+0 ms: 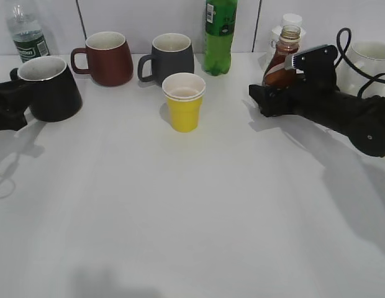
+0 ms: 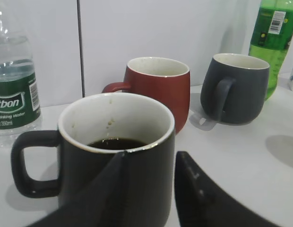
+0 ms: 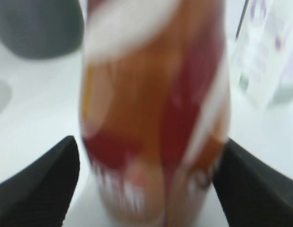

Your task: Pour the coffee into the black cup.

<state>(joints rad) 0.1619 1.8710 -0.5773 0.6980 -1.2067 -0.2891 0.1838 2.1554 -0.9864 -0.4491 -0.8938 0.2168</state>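
The black cup (image 1: 51, 90) stands at the far left of the table, handle to the left. In the left wrist view the black cup (image 2: 151, 170) holds dark liquid low inside its off-white wall. My left gripper (image 1: 9, 108) is open just left of it, and its fingers (image 2: 149, 189) sit close in front of the cup's side without clamping it. The coffee bottle (image 1: 284, 59) stands upright at the back right. My right gripper (image 1: 270, 99) is open around the blurred bottle (image 3: 153, 118), with a thin gap at the left finger.
A maroon mug (image 1: 107, 58), a dark grey mug (image 1: 171, 58) and a green soda bottle (image 1: 220, 34) line the back wall. A yellow paper cup (image 1: 184, 102) stands mid-table. A water bottle (image 1: 28, 34) is behind the black cup. A white jug (image 1: 371, 59) is at the far right.
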